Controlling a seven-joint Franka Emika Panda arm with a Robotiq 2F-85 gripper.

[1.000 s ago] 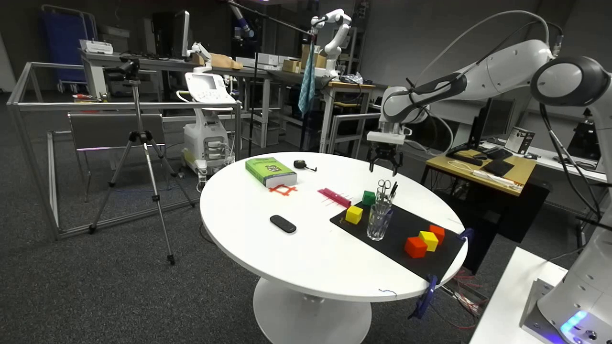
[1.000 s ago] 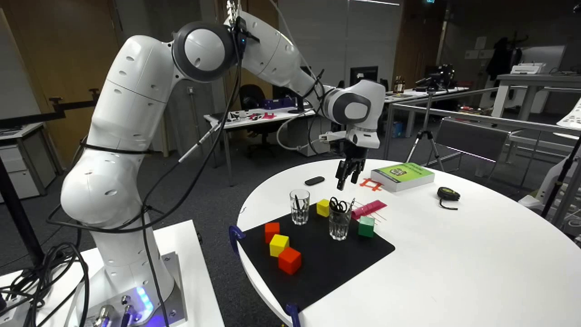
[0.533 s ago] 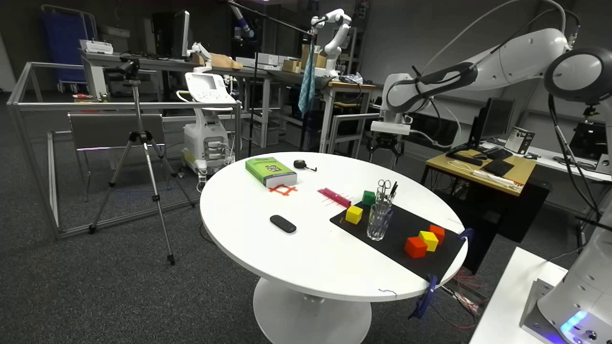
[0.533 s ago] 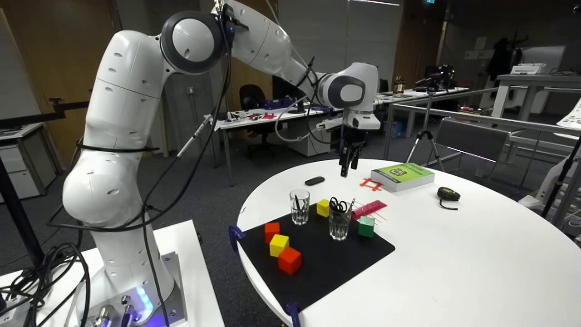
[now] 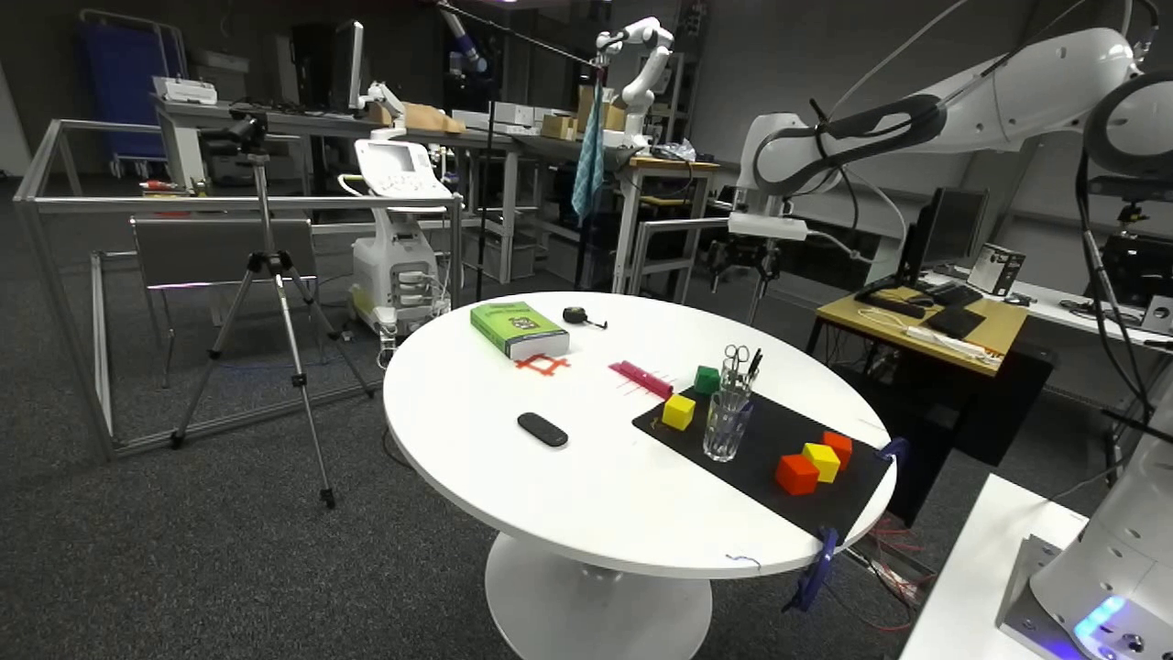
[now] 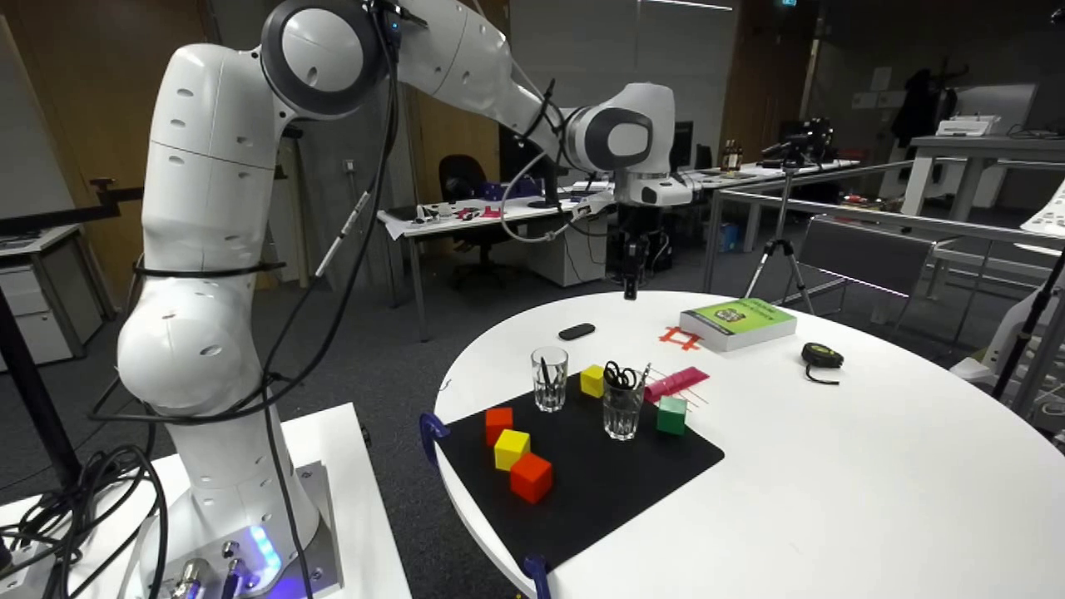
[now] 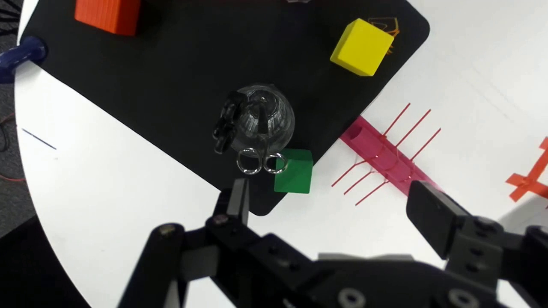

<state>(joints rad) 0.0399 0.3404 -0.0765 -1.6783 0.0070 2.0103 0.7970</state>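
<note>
We see the hand (image 7: 329, 196) up in the air over the white tabletop (image 6: 832, 491), with its two fingers spread wide apart. Lower down, well apart from the fingers, we spot a clear glass (image 6: 621, 418). It is shiny and we can see right through it. It stands up straight on the black mat (image 6: 599, 499). Silver scissors (image 7: 264, 146) poke out of its top, with two thin, round loops. Chunky black handles (image 7: 227, 122) stick out too. Just beside the clear glass sits a green block (image 7: 295, 173). It is a cube with flat, plain sides, and it is close to the mat's edge. A yellow block (image 7: 361, 49) sits on the mat as well. At the mat's edge we see a pink strip (image 7: 389, 157) with skinny red sticks.
</note>
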